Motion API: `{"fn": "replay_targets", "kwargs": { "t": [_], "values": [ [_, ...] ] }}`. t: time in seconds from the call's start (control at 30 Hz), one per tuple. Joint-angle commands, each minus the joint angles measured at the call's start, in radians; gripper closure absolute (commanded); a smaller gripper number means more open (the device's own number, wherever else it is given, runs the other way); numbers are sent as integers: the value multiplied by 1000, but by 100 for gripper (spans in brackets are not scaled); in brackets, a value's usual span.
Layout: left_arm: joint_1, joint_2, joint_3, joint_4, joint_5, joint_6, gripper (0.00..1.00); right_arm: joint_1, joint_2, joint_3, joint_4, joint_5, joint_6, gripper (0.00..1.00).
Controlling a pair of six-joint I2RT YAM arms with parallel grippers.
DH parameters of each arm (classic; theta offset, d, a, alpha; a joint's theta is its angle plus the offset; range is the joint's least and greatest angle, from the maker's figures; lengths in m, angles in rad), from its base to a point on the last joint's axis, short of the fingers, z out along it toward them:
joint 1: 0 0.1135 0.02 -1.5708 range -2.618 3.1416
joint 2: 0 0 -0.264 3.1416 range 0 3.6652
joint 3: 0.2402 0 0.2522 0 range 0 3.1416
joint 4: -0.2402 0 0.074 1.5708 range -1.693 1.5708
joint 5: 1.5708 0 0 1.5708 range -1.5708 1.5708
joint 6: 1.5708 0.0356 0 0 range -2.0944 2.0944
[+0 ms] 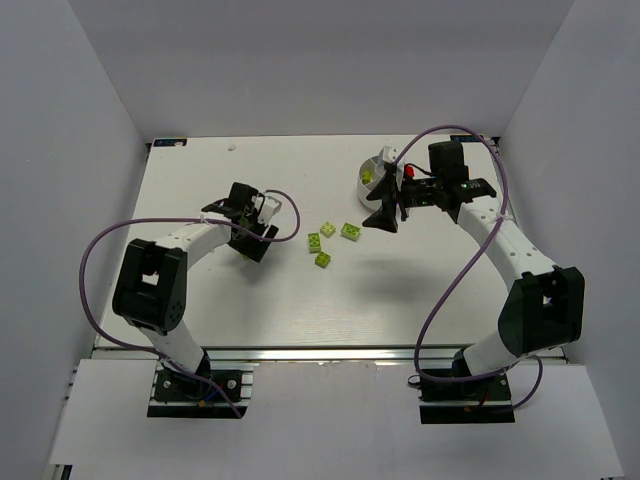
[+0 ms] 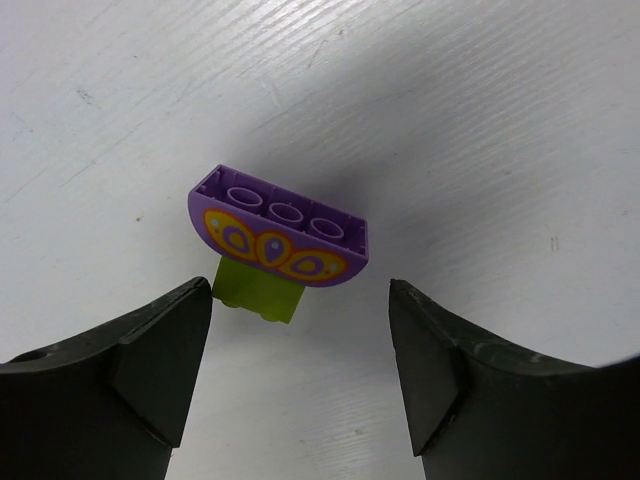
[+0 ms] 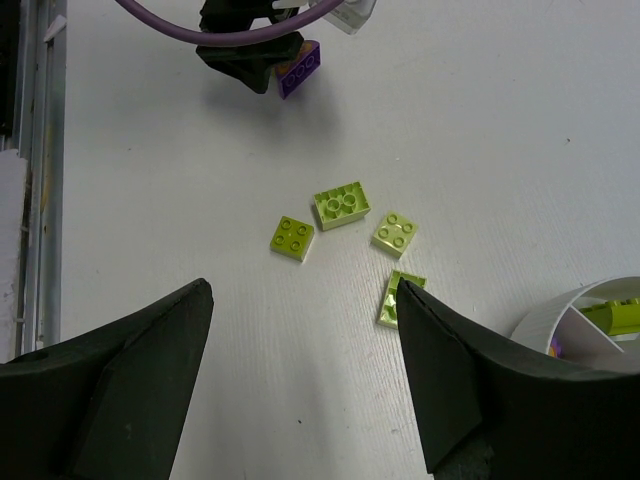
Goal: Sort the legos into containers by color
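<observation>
A: Biggest first?

B: White desk (image 1: 300, 310), boxed in by white walls on three sides. Then two black-and-white arms bolted at the near edge: left arm (image 1: 165, 275) curling in toward the middle, right arm (image 1: 520, 270) reaching in toward the dish.

A: And the tools on the ends?

B: Left gripper (image 2: 298, 300) low over the desk, left of centre, jaws spread fairly wide and gripping nothing. Right gripper (image 3: 302, 290) also spread wide, nothing between the jaws, hanging just on the near side of the dish.

A: Next down in size?

B: Round white dish (image 3: 548, 328) split into wedge compartments, toward the far edge, right of centre. Holds one lime brick (image 3: 620, 315) in a wedge.

A: Then the loose legos?

B: Purple arched brick (image 2: 275, 225) with a yellow-orange pattern, joined to a lime piece (image 2: 258, 290). Lies on the desk just ahead of the left fingertips. Hard to say whether touching the left finger. Lastly four loose lime bricks (image 1: 328, 229), clustered near the middle of the desk, between the two grippers.
</observation>
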Motion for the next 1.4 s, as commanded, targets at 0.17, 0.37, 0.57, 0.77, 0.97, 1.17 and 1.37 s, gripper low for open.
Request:
{"fn": "replay_targets", "kwargs": {
  "t": [0.17,0.37,0.57,0.77,0.97,1.17,1.37],
  "values": [
    [5,-39,-4,-15,92,-52,15,-5,-21,24,0,-14,9,21],
    [5,-30,-21,3,70,-88,17,-6,-21,19,3,-17,16,21],
    [3,15,-18,37,-20,-148,30,-6,-19,24,5,-18,16,21],
    [3,27,-8,66,-75,-200,41,-5,-25,19,0,-15,10,21],
    [5,13,-10,77,-92,-228,57,-3,-33,5,-7,-6,2,21],
    [3,-127,-43,141,77,-268,79,56,4,25,-12,78,127,31],
    [-43,-389,-216,437,383,-406,85,124,104,53,93,49,688,32]
  ]
}}
